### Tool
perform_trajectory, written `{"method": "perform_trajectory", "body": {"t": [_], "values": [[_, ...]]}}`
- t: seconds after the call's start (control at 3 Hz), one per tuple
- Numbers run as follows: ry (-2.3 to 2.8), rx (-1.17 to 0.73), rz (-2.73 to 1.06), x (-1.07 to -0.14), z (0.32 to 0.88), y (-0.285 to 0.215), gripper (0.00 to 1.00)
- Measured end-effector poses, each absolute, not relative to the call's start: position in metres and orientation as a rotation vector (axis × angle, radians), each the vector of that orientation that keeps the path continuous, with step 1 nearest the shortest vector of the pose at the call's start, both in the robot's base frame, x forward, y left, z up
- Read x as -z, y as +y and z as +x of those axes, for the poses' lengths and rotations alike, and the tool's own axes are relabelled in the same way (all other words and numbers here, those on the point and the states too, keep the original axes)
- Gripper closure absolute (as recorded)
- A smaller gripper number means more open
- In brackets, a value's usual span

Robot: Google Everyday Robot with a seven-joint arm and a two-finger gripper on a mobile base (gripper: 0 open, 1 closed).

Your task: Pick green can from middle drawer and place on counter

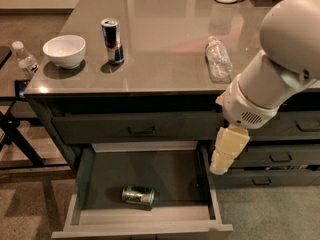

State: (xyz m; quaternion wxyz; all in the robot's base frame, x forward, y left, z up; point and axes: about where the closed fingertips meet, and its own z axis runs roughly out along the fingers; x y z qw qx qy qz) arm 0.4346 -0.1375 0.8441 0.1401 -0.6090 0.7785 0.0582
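Note:
The green can (138,195) lies on its side on the bare floor of the open middle drawer (175,171), near the drawer's front left. My gripper (223,156) hangs from the white arm at the right, above the drawer's right side wall, well right of and above the can. The glossy counter (165,39) runs across the top of the dark cabinet.
On the counter stand a white bowl (64,50) and a tall blue-and-silver can (112,40), and a clear plastic bottle (218,58) lies on its side. A small bottle (24,59) stands on a side stand at the left. Closed drawers (142,129) surround the open one.

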Motion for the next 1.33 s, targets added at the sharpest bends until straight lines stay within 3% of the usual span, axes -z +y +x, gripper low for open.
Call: {"method": "perform_trajectory", "body": {"t": [0.67,1.33], "values": [[2.213,-0.351,-1.667,-0.764,0.443,-0.073,0.00],[2.238,-0.373,-1.667,-0.748,0.438,-0.068,0.00]]}}
